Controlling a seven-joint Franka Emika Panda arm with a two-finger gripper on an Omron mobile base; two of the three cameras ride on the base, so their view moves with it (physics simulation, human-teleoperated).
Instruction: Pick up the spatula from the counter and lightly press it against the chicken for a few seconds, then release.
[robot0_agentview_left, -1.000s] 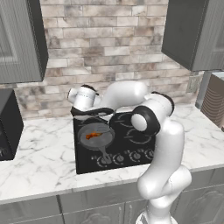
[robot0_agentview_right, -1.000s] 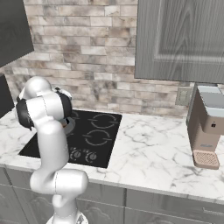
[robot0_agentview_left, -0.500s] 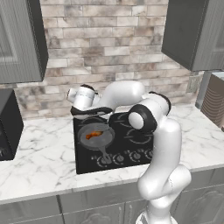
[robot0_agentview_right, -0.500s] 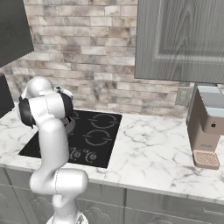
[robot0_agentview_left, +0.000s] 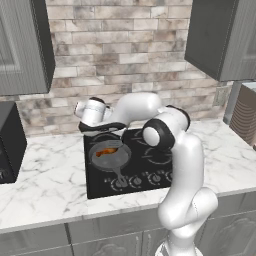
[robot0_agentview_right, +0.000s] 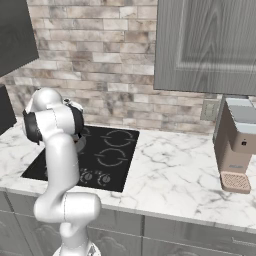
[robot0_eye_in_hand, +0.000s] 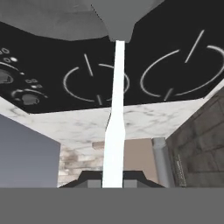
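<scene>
Nearest the base, the marble counter (robot0_agentview_left: 45, 185) carried a black cooktop (robot0_agentview_left: 102, 186) with its knobs (robot0_agentview_left: 135, 180) along the front edge. On the left front burner sat a grey frying pan (robot0_agentview_left: 117, 161), handle pointing forward, with the orange chicken (robot0_agentview_left: 105, 152) lying inside. Just behind and above the pan's far rim hung the claw (robot0_agentview_left: 102, 127), clamped narrow on the white handle of the spatula (robot0_eye_in_hand: 114, 109), whose grey blade reached out ahead of the fingertips (robot0_eye_in_hand: 89, 178); contact with the chicken could not be told. Farther right stood a coffee machine (robot0_agentview_right: 234, 150), and the brick wall (robot0_agentview_left: 125, 60) rose behind.
</scene>
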